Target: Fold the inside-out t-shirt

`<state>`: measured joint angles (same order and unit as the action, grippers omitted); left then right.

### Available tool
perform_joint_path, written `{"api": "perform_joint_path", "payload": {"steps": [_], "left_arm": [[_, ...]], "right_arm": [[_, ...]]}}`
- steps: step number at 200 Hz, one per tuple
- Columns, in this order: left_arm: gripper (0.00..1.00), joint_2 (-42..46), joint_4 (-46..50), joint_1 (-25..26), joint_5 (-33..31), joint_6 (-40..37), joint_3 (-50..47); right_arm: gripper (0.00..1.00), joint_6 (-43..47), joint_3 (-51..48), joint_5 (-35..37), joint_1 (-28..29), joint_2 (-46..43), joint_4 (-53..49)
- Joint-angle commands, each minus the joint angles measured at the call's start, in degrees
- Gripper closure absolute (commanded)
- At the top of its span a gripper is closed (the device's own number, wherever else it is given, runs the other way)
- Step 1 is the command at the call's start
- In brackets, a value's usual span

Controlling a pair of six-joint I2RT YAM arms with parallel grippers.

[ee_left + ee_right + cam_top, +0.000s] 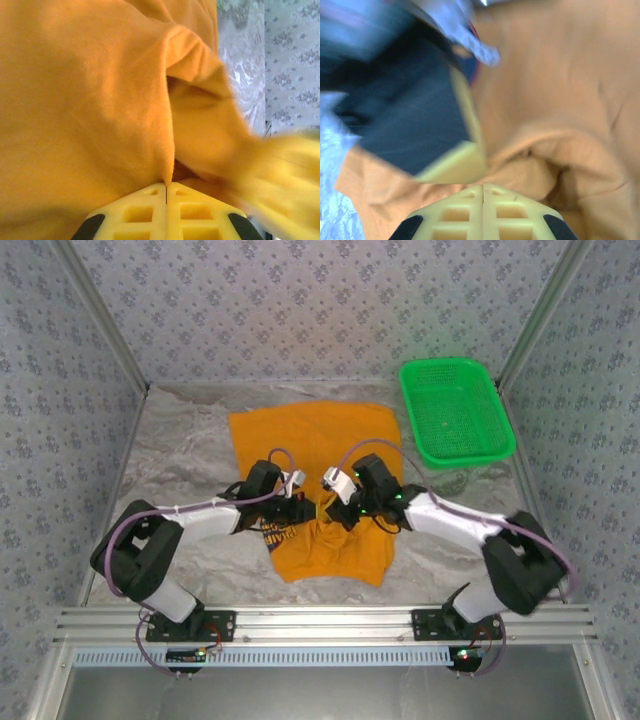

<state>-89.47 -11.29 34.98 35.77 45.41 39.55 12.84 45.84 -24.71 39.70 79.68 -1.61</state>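
Fabric of the orange short-sleeved cotton t-shirt [310,440] bunches toward six o'clock because left tool [298,508] and right tool [345,512] each clamp a pinch, likely to lift it

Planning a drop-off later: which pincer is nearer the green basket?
Right. The right pincer is on the t-shirt, left of the basket; the left pincer is beside it, farther left.

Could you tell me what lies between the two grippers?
Bunched orange cotton t-shirt, pinched by the left gripper and right gripper, seen in the top view.
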Motion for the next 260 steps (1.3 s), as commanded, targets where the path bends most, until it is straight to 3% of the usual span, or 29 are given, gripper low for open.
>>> {"api": "perform_joint_path", "payload": {"steps": [1,25,42,63,75,94,105,126,167,206,260], "left_arm": [[0.90,-3.78,-0.96,-1.94,-1.62,0.82,1.06],[0.86,-7.35,-2.31,-3.54,-1.99,0.90,2.73],[0.81,-9.82,-1.81,-3.74,-2.32,0.04,4.77],[0.71,-11.97,-2.79,-3.74,-0.66,0.59,6.04],[0.67,-12.05,-3.00,-3.75,0.05,0.40,5.75],[0.61,-10.46,-0.12,-3.68,-0.32,-1.71,5.27],[0.59,-9.11,3.06,-3.32,-0.56,-3.77,5.50],[0.56,-6.13,10.64,-1.90,-1.93,-8.21,6.97],[0.53,-2.24,21.39,2.79,-3.88,-12.73,11.39],[0.53,-3.51,21.60,4.06,-5.62,-11.52,13.24],[0.56,-9.09,20.99,2.99,-6.84,-7.19,16.19]], "right_arm": [[1.00,18.51,-3.36,-6.76,1.83,-8.59,6.90],[1.00,27.63,-9.15,-4.77,6.76,-12.86,5.34],[1.00,31.78,-10.20,-4.73,10.88,-11.64,-1.18],[1.00,29.84,-10.62,8.45,15.39,-7.74,-5.51],[0.99,25.05,-9.47,13.96,13.83,-6.52,-7.94],[0.87,16.78,-8.94,24.60,9.84,-7.39,-8.63],[0.69,9.28,-8.18,32.14,6.16,-7.61,-8.91],[0.67,0.32,-4.20,38.09,-1.57,-5.20,-14.74],[0.64,0.75,-0.44,30.36,1.32,-5.63,-16.77],[0.57,1.08,3.40,5.89,-2.67,-6.43,-18.78],[0.55,4.40,9.14,1.73,-3.18,6.51,-23.85]]}}
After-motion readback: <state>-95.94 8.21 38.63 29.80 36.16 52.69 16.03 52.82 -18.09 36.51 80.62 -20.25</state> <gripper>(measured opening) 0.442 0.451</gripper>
